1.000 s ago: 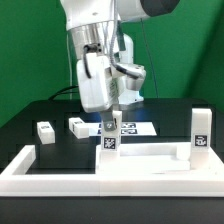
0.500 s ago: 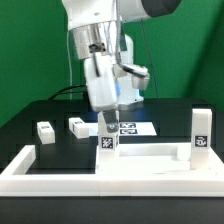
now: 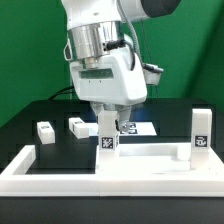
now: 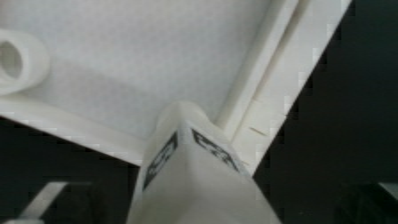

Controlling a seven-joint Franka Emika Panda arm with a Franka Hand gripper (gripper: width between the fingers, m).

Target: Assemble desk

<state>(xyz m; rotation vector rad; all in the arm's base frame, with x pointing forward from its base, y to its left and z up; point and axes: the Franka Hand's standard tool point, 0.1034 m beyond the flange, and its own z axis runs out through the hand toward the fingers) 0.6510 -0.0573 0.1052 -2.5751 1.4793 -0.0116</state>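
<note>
One desk top (image 3: 150,157) — two upright legs (image 3: 200,132), two loose legs (image 3: 45,131).

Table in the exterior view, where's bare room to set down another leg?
Bare black table lies between the two loose legs and the low white wall, on the exterior view's left, and again between the marker board and the right upright leg. It is crowded around the middle upright leg under the arm.
</note>
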